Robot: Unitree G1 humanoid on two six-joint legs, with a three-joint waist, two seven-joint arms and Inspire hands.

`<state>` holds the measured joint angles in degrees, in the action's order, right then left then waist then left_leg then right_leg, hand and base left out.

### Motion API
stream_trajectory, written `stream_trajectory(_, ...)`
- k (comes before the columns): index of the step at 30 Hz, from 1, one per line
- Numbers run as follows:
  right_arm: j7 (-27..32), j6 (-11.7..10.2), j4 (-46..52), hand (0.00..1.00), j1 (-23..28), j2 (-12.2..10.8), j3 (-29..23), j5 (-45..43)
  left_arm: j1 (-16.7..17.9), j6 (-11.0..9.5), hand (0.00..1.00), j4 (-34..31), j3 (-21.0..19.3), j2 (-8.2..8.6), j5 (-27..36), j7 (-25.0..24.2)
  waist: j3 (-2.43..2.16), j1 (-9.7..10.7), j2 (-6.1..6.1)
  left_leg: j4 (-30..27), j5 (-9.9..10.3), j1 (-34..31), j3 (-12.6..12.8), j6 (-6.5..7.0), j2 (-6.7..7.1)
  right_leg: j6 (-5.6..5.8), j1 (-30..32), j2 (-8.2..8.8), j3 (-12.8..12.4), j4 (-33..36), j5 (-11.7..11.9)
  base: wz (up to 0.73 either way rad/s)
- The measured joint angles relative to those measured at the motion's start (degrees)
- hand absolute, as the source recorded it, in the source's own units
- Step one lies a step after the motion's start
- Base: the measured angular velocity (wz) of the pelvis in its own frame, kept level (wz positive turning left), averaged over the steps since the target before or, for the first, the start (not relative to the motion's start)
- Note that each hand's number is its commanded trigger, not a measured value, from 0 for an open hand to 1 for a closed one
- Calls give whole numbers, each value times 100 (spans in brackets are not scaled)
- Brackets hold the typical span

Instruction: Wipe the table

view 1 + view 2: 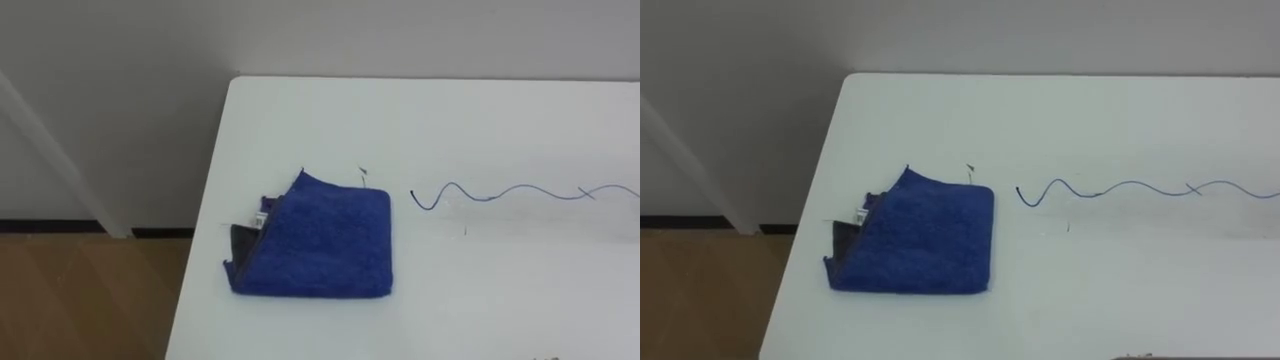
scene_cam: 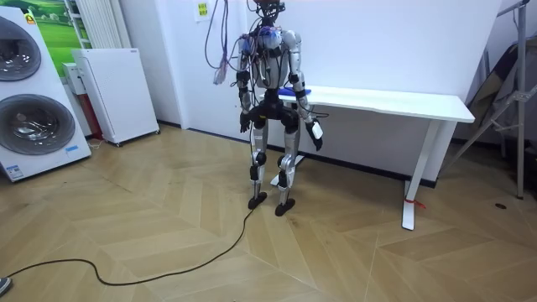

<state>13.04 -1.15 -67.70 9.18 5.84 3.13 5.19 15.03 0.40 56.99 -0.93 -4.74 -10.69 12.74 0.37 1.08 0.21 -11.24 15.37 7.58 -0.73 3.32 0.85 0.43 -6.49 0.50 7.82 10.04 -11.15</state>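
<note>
Fingers: cannot tell whether spread or curled. The left hand [image 2: 244, 122] and right hand [image 2: 316, 134] hang low at the robot's sides in the room view, holding nothing that I can make out.
Cloth: a blue cloth [image 1: 320, 245], folded roughly square, lies flat near the worktop's left edge and well clear of the back edge. One corner is turned up at the back left, and a dark patch [image 1: 243, 243] shows at its left side.
Pen mark: a thin blue wavy line [image 1: 520, 192] starts just beside the cloth's right side and runs toward the right end.
Worktop: white [image 1: 480, 120], otherwise bare where seen.
Stance: the robot stands upright at the worktop's left end, facing it.
Step in hand: judged as not yet begun. The cloth has first to be reached and taken.
Method: bring one hand flat onto the cloth's middle and press evenly. Sweep right along the line in overlapping passes, keeping the fold closed.
Risk: pressing near the left edge may push the cloth off the worktop, and the raised corner may unfold.
</note>
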Motion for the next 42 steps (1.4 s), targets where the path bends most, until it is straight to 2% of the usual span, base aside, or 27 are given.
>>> stream_trajectory(2, 0, 1, -100, 0, -8, 0, -15, 195, 2, 13, 0, 3, -11, 0, 78, -7, -4, 10, 13, 18, 0, 7, 0, 0, -2, -1, -1, -2, 3, -2, 0, 0)
stream_trajectory(3, 0, 12, -160, 0, 32, -1, -74, 466, -1, 33, 0, 12, -30, 3, 160, -15, -15, 15, -21, 35, 0, 30, -3, -1, -7, -1, -17, -3, 5, -6, 0, 0)
stream_trajectory(8, 59, 117, -237, 0, 244, 5, -699, 1822, 69, 120, 0, -20, -250, -29, 240, -119, -10, 59, -12, 84, 1, 115, -3, -1, -8, -1, -91, -13, -2, -27, 0, 0)
stream_trajectory(11, 201, 200, -344, 0, 339, 15, -1451, 2872, 138, 201, 0, -77, -470, -25, 339, -117, -22, 236, -54, 86, 1, 149, 5, -2, 7, 0, -143, -5, 16, -27, 0, 8)
stream_trajectory(13, 363, 254, -335, 0, 460, 61, -2135, 3774, 256, 215, 0, -183, -751, -40, 338, -113, -25, 334, -70, 145, 1, 244, 66, -2, -11, 0, -178, -23, -40, -17, -2, -12)
stream_trajectory(15, 541, 256, -315, 0, 475, 100, -2611, 4244, 308, 216, 0, -187, -956, -80, 339, -113, -13, 390, -89, 166, 1, 264, 65, -2, -10, 0, -179, -34, -131, -4, -2, -13)
stream_trajectory(16, 701, 270, -188, 0, 526, 113, -2883, 4485, 276, 220, 0, -219, -1084, -96, 324, -114, -26, 422, -135, 177, 1, 277, 80, -2, -10, 0, -175, -39, -160, 18, -2, -12)
stream_trajectory(19, 1292, 326, 454, 0, 533, 171, -3395, 4577, 313, 312, 0, -388, -1216, -114, 325, -111, -7, 508, -167, 174, 10, 303, 161, -5, -12, 0, -144, -50, -280, 66, -4, -18)
stream_trajectory(21, 1644, 325, 927, 0, 498, 208, -3486, 4570, 348, 343, 0, -528, -1216, -121, 329, -113, -6, 531, -215, 171, 10, 297, 184, -4, -7, 0, -122, -45, -312, 67, -3, -13)
stream_trajectory(24, 2309, 324, 1697, 0, 300, 272, -3588, 4227, 315, 349, 0, -607, -1167, -170, 319, -160, -13, 549, -288, 148, 7, 242, 226, -4, 8, 0, -33, -51, -359, 118, -3, -10)
stream_trajectory(26, 2687, 334, 2290, 0, 241, 296, -3538, 3758, 353, 372, 0, -685, -1131, -197, 252, -233, -17, 474, -325, 149, -5, 164, 233, -6, 16, 0, 83, -60, -406, 157, -3, -11)
stream_trajectory(28, 3144, 326, 2968, 0, 91, 403, -3349, 2817, 357, 461, 0, -684, -1092, -247, 233, -243, -25, 441, -336, 138, -8, 94, 222, -4, 10, -6, 161, -72, -431, 162, 1, -7)
stream_trajectory(31, 3562, 308, 3987, 0, -37, 416, -3270, 1555, 353, 564, 0, -807, -971, -307, 88, -264, -36, 379, -333, 31, -9, -54, 201, -5, 12, -15, 260, -63, -372, 168, 9, 7)
stream_trajectory(33, 3699, 304, 4446, 0, -106, 430, -3130, 924, 372, 581, 0, -871, -930, -330, -54, -322, -16, 298, -346, 34, -10, -75, 193, -7, 3, -15, 274, -72, -352, 158, 9, 8)
stream_trajectory(37, 3735, 291, 5322, 0, -219, 478, -2680, -635, 460, 583, 0, -1066, -658, -361, -148, -332, -12, 241, -331, 40, -12, -88, 84, -9, -4, -17, 256, -78, -301, 128, 11, 11)
stream_trajectory(39, 3722, 291, 5739, 0, -219, 542, -2410, -1070, 455, 584, 0, -1084, -580, -404, -151, -331, -14, 144, -333, 50, -18, -88, 56, -20, -4, -17, 255, -78, -295, 104, 11, -6)
stream_trajectory(42, 3497, 173, 6278, 0, -224, 657, -2034, -1845, 436, 554, 0, -1085, -442, -456, -285, -356, -12, 68, -320, 51, -19, -96, 49, -21, -3, -18, 235, -77, -270, 61, 11, 2)
